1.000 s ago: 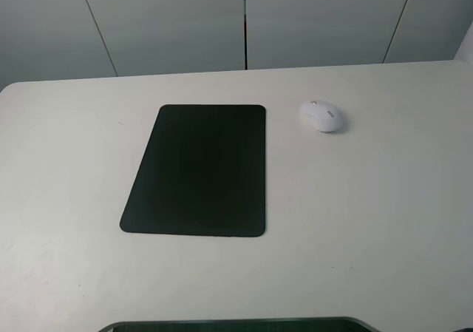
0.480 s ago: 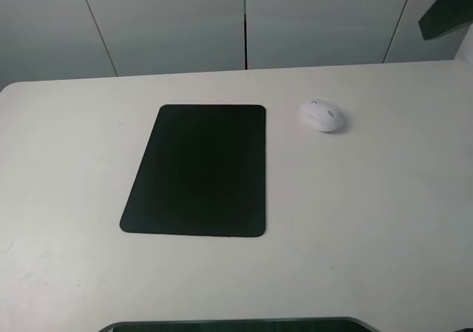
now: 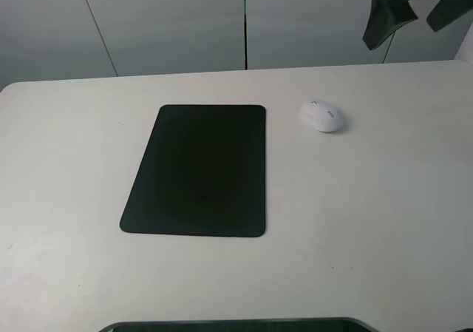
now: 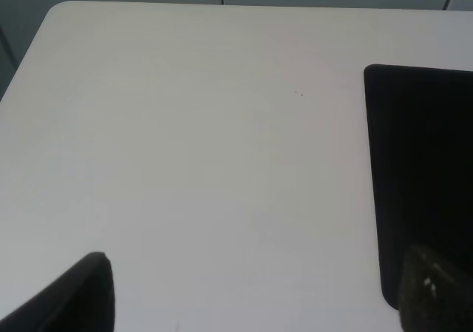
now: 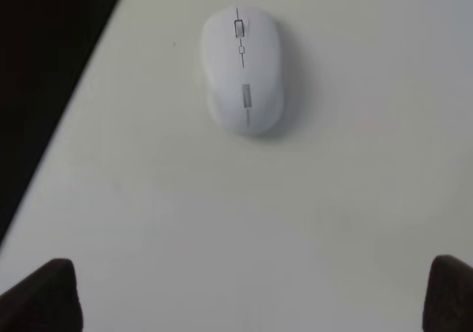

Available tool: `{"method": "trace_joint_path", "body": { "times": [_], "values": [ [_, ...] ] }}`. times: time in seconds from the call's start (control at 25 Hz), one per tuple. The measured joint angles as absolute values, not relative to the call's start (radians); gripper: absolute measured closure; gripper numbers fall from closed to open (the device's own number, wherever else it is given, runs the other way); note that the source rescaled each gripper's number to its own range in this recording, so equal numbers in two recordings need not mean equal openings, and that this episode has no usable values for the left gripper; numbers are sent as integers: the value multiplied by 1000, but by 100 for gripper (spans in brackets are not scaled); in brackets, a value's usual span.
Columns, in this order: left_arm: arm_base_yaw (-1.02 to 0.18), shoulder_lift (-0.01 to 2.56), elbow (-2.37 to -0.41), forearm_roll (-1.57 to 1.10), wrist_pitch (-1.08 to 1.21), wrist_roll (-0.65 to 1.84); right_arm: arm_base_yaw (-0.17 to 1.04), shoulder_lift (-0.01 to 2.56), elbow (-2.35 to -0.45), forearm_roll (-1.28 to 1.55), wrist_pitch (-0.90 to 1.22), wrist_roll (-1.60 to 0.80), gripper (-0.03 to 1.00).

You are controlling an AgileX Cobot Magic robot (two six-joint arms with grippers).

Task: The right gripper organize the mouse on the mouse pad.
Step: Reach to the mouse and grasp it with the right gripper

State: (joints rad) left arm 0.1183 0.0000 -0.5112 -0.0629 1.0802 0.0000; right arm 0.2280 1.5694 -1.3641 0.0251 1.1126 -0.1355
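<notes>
The white mouse [image 3: 321,115] lies on the table to the right of the black mouse pad [image 3: 198,169], a short gap apart from it. My right gripper [image 3: 412,10] hangs open and empty high at the top right, above and behind the mouse. In the right wrist view the mouse [image 5: 242,69] lies ahead of the wide-apart fingertips [image 5: 44,296], with the pad's edge [image 5: 44,51] beside it. My left gripper [image 4: 251,302] is open and empty over bare table beside the pad [image 4: 421,177]. It is out of the exterior high view.
The white table [image 3: 369,221] carries only the pad and the mouse. A grey panelled wall [image 3: 170,21] stands behind its far edge. A dark curved edge [image 3: 236,324] shows at the bottom of the exterior high view.
My right gripper has come into the exterior high view from the top right corner and moved leftward. The mouse and the pad have not moved.
</notes>
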Motion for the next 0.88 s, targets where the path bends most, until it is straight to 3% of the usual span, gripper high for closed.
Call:
{"method": "trace_joint_path", "body": {
  "times": [0.88],
  "values": [
    [118, 0, -511, -63, 1080, 0, 244, 2042, -1607, -66, 1126, -166, -3]
  ]
}}
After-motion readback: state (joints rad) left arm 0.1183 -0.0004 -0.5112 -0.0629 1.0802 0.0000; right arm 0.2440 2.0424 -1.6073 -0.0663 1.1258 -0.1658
